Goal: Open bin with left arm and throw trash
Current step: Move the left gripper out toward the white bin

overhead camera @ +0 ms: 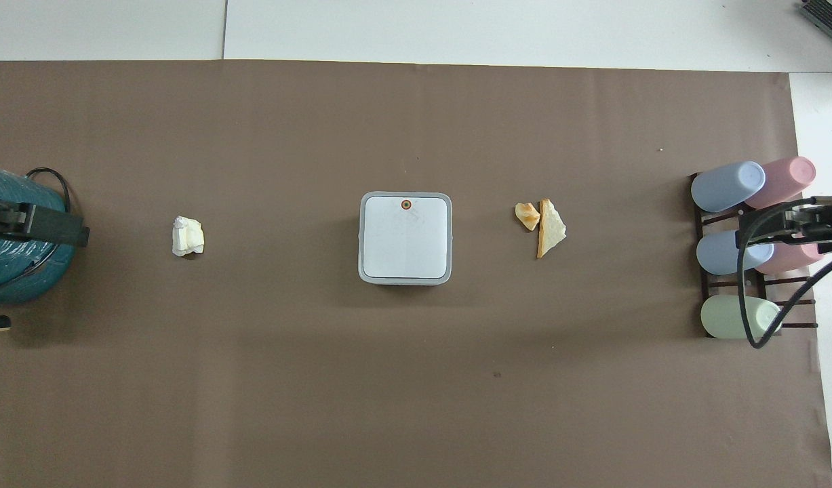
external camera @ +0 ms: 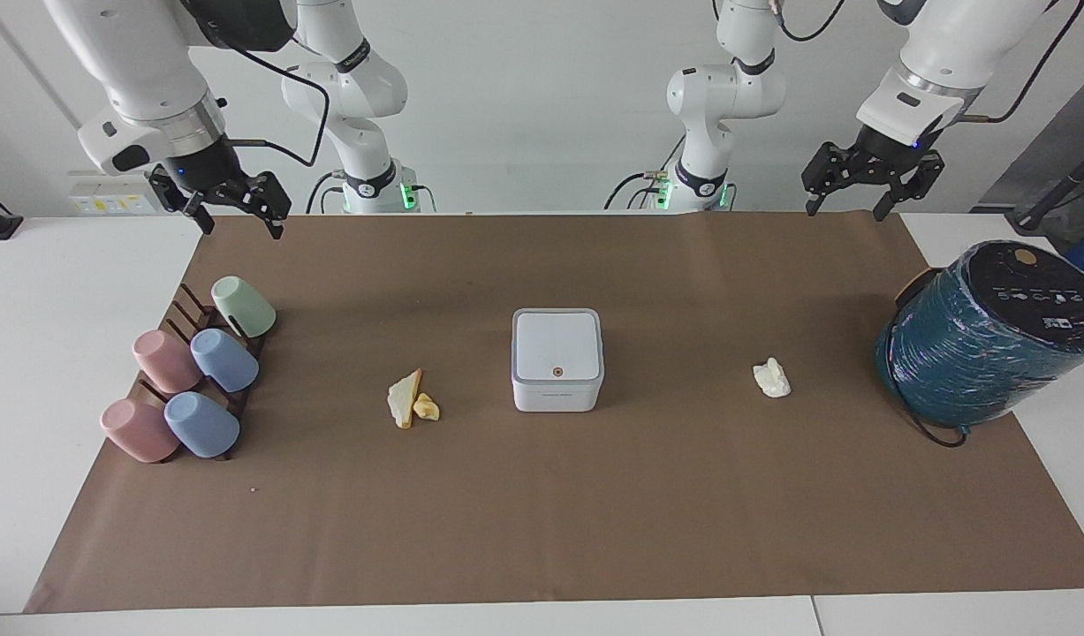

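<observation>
The bin [external camera: 557,359] is a small white plastic cube with rounded corners and a grey rim, standing mid-desk on the brown paper sheet [external camera: 542,530]; its flat lid is shut, a tiny round brown button [external camera: 557,371] at the lid's edge farthest from the robots; faint lettering on its front wall is too small to read. Toward the right arm's end lie a pale bread-like wedge [external camera: 405,398] and a yellow lump [external camera: 426,407], touching; toward the left arm's end lies a crumpled white wad [external camera: 772,378]. The left pincer [external camera: 861,196] hangs raised near the teal cylinder [external camera: 983,340], fingers spread, holding nothing; the right pincer [external camera: 238,216] hangs over the pastel cups [external camera: 188,382] on their dark rack, likewise spread and empty.
</observation>
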